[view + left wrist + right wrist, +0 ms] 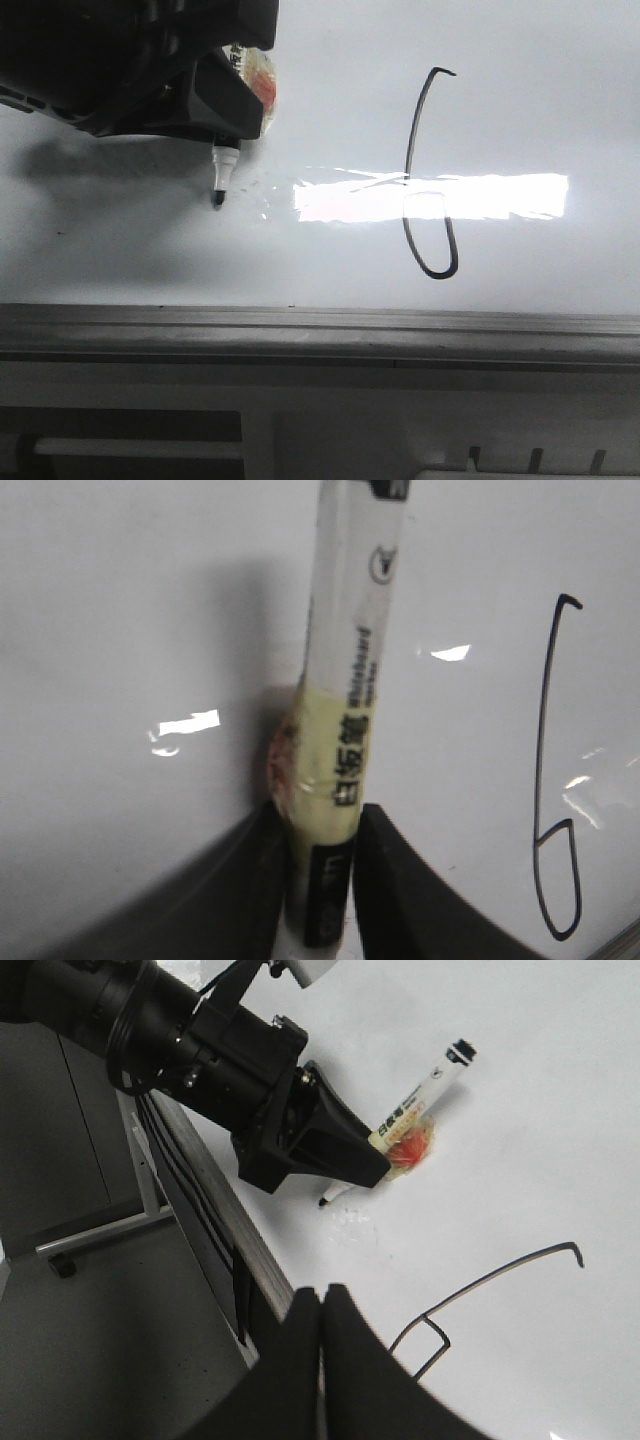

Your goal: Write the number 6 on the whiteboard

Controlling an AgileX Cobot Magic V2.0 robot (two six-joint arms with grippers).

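Note:
The whiteboard point(140, 240) is glossy white and fills most of the front view. The number 6 point(412, 150) is a thin black line with a hooked top and a narrow loop at its base; it also shows in the left wrist view point(545, 780) and the right wrist view point(500, 1272). My left gripper point(225, 115) is shut on a white marker point(350, 700) wrapped in yellowish tape, well left of the 6. The marker tip point(217, 196) points down at the board, at or just above it. My right gripper point(321, 1295) is shut and empty, over the board's near edge.
A grey metal frame edge point(320, 325) runs along the board's near side. A bright rectangular glare patch point(430, 197) lies across the 6. In the right wrist view, the floor point(100, 1360) and a stand leg point(100, 1232) lie beyond the board's edge.

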